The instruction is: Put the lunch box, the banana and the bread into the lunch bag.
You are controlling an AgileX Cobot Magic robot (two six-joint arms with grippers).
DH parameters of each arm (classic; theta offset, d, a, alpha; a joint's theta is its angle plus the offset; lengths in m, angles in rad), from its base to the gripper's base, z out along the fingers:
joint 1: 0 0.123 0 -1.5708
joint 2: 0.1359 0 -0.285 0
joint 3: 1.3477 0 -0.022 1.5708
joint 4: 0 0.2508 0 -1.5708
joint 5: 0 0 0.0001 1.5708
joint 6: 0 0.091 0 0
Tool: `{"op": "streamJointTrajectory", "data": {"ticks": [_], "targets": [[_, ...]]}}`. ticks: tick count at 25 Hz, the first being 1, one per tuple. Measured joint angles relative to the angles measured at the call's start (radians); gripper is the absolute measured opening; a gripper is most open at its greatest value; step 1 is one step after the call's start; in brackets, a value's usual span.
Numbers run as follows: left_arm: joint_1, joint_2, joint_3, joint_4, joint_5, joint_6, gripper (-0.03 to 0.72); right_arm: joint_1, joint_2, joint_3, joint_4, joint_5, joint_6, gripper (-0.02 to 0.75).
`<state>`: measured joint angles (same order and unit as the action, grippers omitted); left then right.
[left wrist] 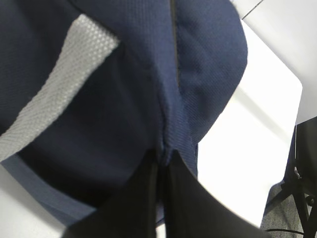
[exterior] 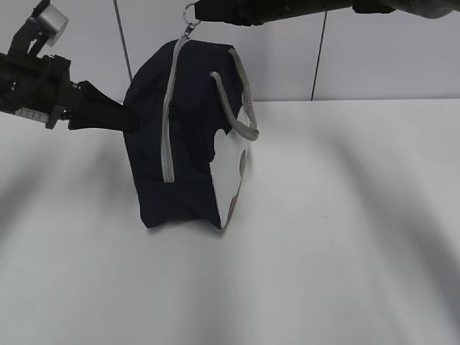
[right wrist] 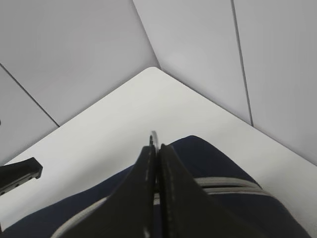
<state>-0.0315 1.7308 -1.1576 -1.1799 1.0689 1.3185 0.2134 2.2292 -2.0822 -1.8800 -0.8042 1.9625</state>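
Observation:
The navy lunch bag (exterior: pixel 183 136) stands on the white table, its grey zipper (exterior: pixel 169 115) closed along the side that faces the camera and a grey handle (exterior: pixel 241 100) hanging at its right. My left gripper (exterior: pixel 129 118) is shut on a fold of the bag's fabric (left wrist: pixel 198 74) at its left side; in the left wrist view the tips (left wrist: pixel 162 154) pinch the cloth. My right gripper (exterior: pixel 198 14) is shut on the zipper's ring pull (exterior: pixel 190 16) at the bag's top; the ring (right wrist: pixel 154 140) shows between the jaws. The lunch box, the banana and the bread are out of view.
The white table (exterior: pixel 345 237) stretches to the right and front of the bag. A grey panelled wall (exterior: pixel 374 50) stands behind. A dark stand (left wrist: pixel 297 188) shows beyond the table edge in the left wrist view.

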Motion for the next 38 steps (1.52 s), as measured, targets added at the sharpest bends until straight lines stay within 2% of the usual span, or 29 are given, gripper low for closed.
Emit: {"op": "streamJointTrajectory", "data": {"ticks": [23,38], "targets": [[0.0,0.0,0.0,0.093,0.063,0.0,0.002,-0.03,0.334,-0.383,0.0,0.036,0.131,-0.016],[0.0,0.0,0.0,0.114,0.074,-0.004,0.002,-0.03,0.395,-0.398,0.037,0.117,0.202,-0.016]]}}
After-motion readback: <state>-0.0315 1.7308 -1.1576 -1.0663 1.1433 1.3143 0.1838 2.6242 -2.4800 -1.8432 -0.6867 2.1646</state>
